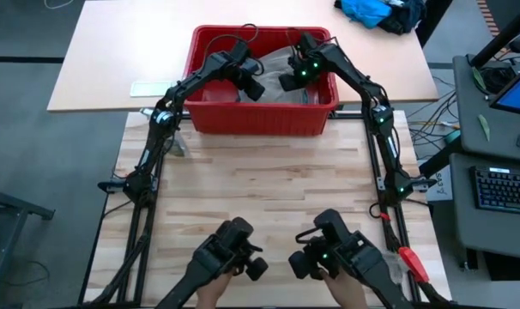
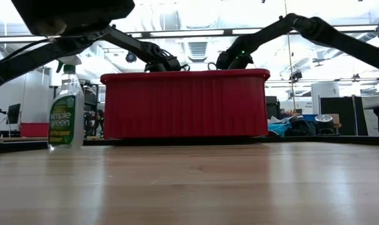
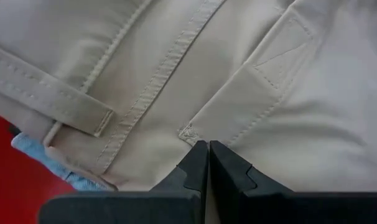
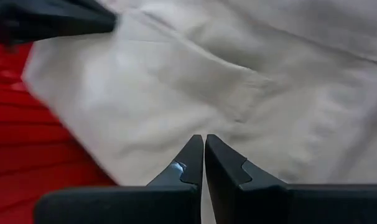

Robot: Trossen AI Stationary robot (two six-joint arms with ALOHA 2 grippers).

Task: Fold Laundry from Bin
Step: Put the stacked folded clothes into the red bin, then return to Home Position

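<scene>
The bright red rectangular plastic bin stands at the far edge of the light wooden table. Inside the bin lies the khaki-taupe garment, a soft cotton piece with stitched seams and a belt loop. In the left wrist view a small corner of light blue denim shows under the khaki-taupe garment, next to the red wall of the bin.

The left gripper is inside the bin, at its left half, with its two dark fingers pressed together and the tips just at the khaki cloth; whether they pinch any cloth I cannot tell. The right gripper is inside the bin at its right half, also fully closed, the tips right over the same garment.

In the low view a clear spray bottle with a green label stands to the left of the bin.
</scene>
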